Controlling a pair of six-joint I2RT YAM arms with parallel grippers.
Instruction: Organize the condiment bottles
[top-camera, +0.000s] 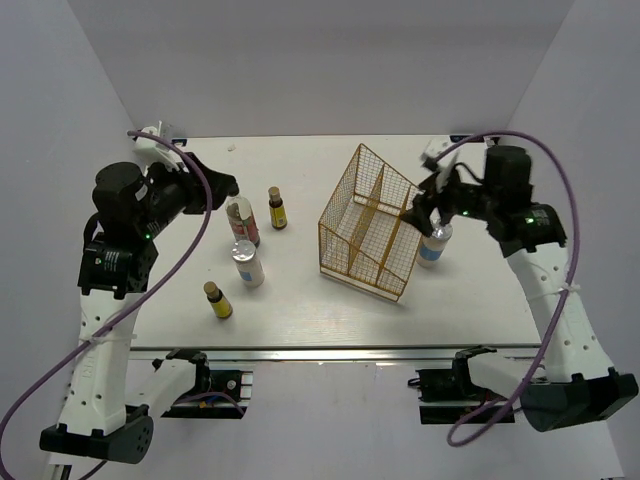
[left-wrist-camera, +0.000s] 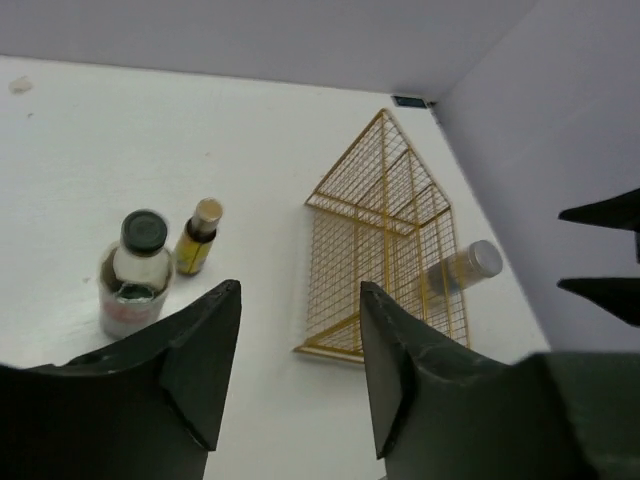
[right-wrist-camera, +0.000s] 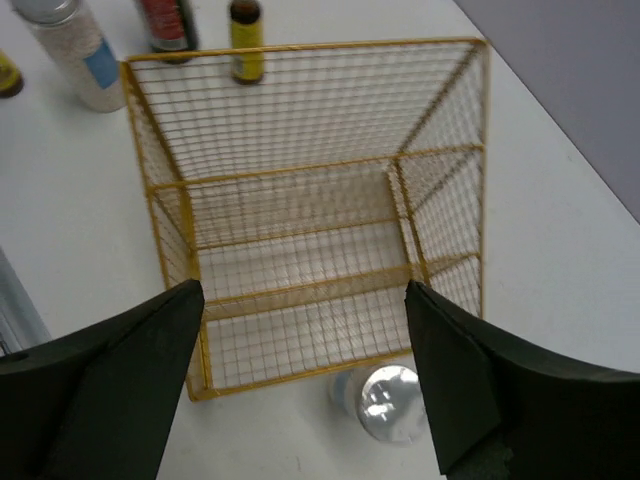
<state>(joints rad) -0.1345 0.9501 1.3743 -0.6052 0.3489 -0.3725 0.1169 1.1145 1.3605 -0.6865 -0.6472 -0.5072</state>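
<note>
The gold wire basket (top-camera: 368, 222) stands mid-table. Left of it are four condiment bottles: a clear red-label bottle (top-camera: 242, 222), an amber one (top-camera: 277, 208) beside it, a white cylinder (top-camera: 247, 263) and a second amber one (top-camera: 217, 299) nearer the front. My left gripper (top-camera: 228, 186) hovers high up in front of the red-label bottle (left-wrist-camera: 138, 268), open with nothing between its fingers (left-wrist-camera: 212, 350). Another white bottle (top-camera: 432, 245) stands outside the basket's right wall. My right gripper (right-wrist-camera: 305, 290) is wide open above it, and its silver lid (right-wrist-camera: 390, 402) shows below the jaws.
White walls close in the table at the back and both sides. The basket (right-wrist-camera: 310, 200) is divided into compartments and holds nothing. Purple cables loop off both arms. The table's front edge runs just beyond the front amber bottle.
</note>
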